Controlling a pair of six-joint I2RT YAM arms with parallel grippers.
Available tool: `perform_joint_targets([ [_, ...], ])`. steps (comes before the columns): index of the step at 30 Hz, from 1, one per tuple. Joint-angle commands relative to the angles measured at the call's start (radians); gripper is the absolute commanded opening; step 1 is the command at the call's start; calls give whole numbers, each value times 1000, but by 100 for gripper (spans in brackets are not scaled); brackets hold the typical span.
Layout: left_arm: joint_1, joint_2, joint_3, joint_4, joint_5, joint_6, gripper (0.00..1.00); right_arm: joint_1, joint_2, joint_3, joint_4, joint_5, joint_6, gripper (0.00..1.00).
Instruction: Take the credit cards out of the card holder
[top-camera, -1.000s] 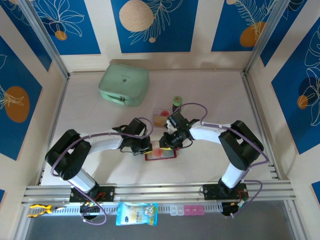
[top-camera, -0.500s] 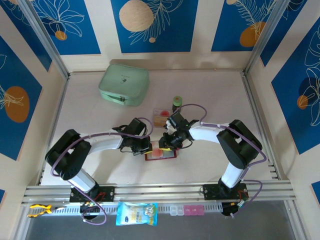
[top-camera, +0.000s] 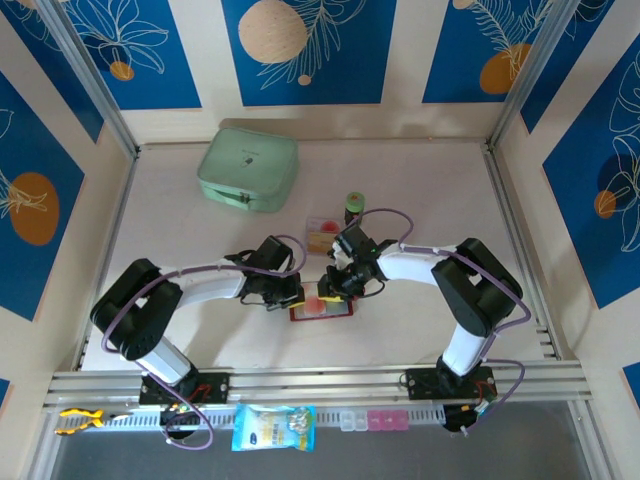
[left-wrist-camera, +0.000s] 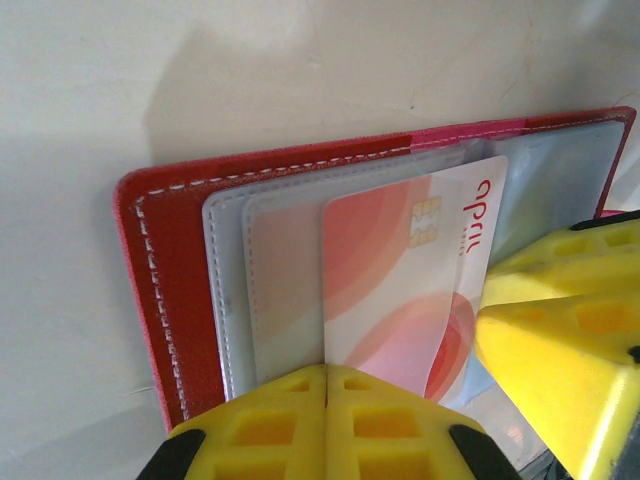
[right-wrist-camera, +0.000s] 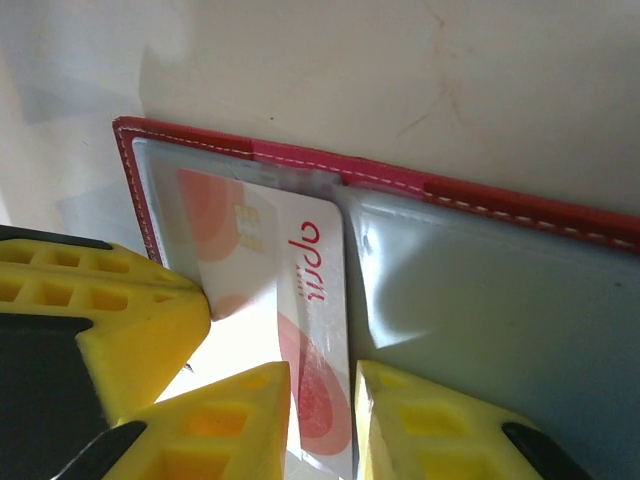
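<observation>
Right claw (right-wrist-camera: 318, 400) is part open at the red-and-white credit card (right-wrist-camera: 300, 270), partly out of the open card holder (right-wrist-camera: 480, 195) lying mid-bench (top-camera: 420, 180); left claw (left-wrist-camera: 325, 400), shut empty, pins the holder. Should that pin slip, the holder may drag along, or the card bend. Pale bench, walls (top-camera: 300, 50) of blue leaf-printed panels all round

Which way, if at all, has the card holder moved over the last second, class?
No. The card holder keeps its place and angle against the mint-green case.

Wht/blk arms (top-camera: 205, 285), yellow fingers (left-wrist-camera: 400, 420), purple cables (top-camera: 385, 210)
</observation>
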Motion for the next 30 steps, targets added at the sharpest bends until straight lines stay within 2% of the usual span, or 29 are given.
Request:
perform_joint_targets([
  [1,-7,22,7,-55,-19,12,0,-4,18,-10,1,-41,11,25],
  [12,-7,20,15,-67,-22,15,0,-11,-8,-17,38,-88,29,22],
  [22,-7,20,18,-67,-21,15,0,-25,-27,-27,31,-76,23,13],
  [30,-8,19,22,-72,-22,19,0,-44,-65,-37,-13,-51,-5,11],
])
